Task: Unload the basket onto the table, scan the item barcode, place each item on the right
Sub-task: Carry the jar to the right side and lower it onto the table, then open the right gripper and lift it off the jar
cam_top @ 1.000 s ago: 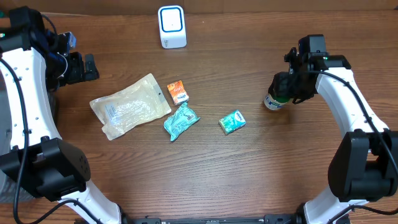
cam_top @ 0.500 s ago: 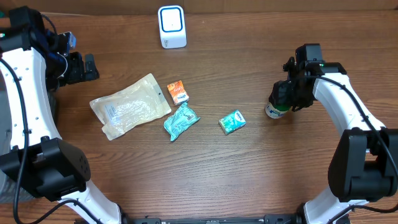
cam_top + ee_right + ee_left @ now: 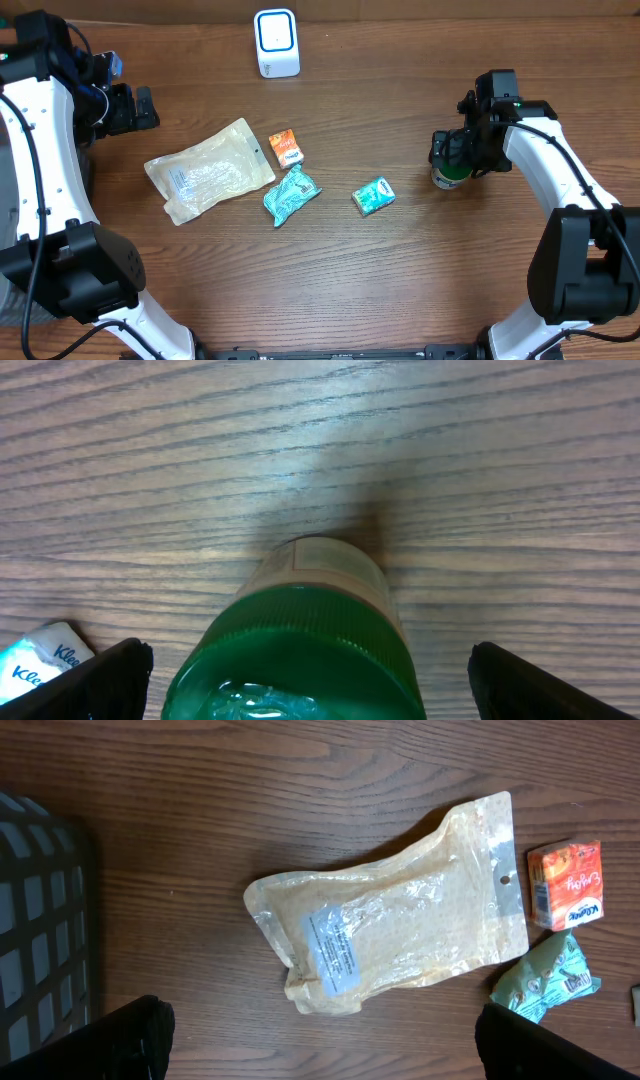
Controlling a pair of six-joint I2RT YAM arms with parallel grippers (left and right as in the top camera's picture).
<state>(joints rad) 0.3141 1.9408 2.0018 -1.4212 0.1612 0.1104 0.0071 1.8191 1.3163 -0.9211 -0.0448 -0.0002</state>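
A small bottle with a green cap (image 3: pixel 449 176) stands upright on the wooden table at the right. My right gripper (image 3: pixel 455 155) hovers over it, open. In the right wrist view the green cap (image 3: pixel 300 660) sits between the two fingers (image 3: pixel 105 680) with a gap on each side. The white barcode scanner (image 3: pixel 276 43) stands at the back centre. My left gripper (image 3: pixel 140 108) is open at the far left and holds nothing. Its wrist view looks down on a clear pouch (image 3: pixel 400 920).
On the middle of the table lie a clear pouch (image 3: pixel 210 170), a small orange box (image 3: pixel 286 147), a teal packet (image 3: pixel 291 194) and a teal tissue pack (image 3: pixel 373 196). A black mesh basket (image 3: pixel 40 920) shows at the left edge of the left wrist view.
The right gripper carried the bottle a little toward the table's front, then its jaws opened wide off the bottle. The left arm has not moved.
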